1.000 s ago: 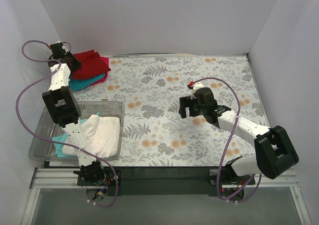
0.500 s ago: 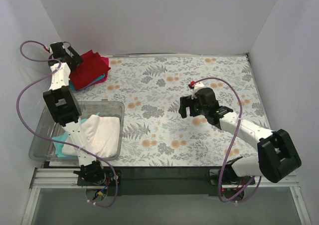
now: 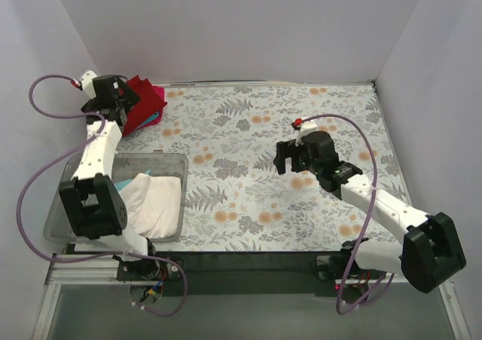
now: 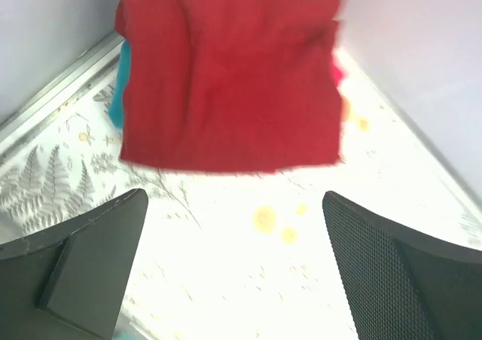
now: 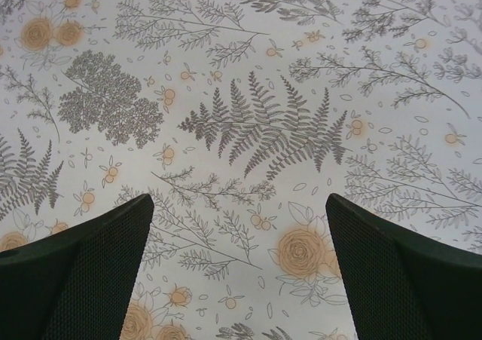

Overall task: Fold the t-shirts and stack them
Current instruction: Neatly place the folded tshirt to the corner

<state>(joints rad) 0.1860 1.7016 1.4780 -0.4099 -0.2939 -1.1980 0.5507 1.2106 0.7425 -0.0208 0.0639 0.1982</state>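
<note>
Left pincer (image 4: 235, 231) sprang wide, releasing red t-shirt (image 4: 226, 76).

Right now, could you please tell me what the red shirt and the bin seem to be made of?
Red shirt: soft matte cloth, judging by its gentle creases and dull surface. Bin: probably clear rigid plastic, with see-through walls and a stiff, slightly shiny rim.

Left arm (image 3: 100, 148), right arm (image 3: 376, 200): jaws spread wide.
</note>
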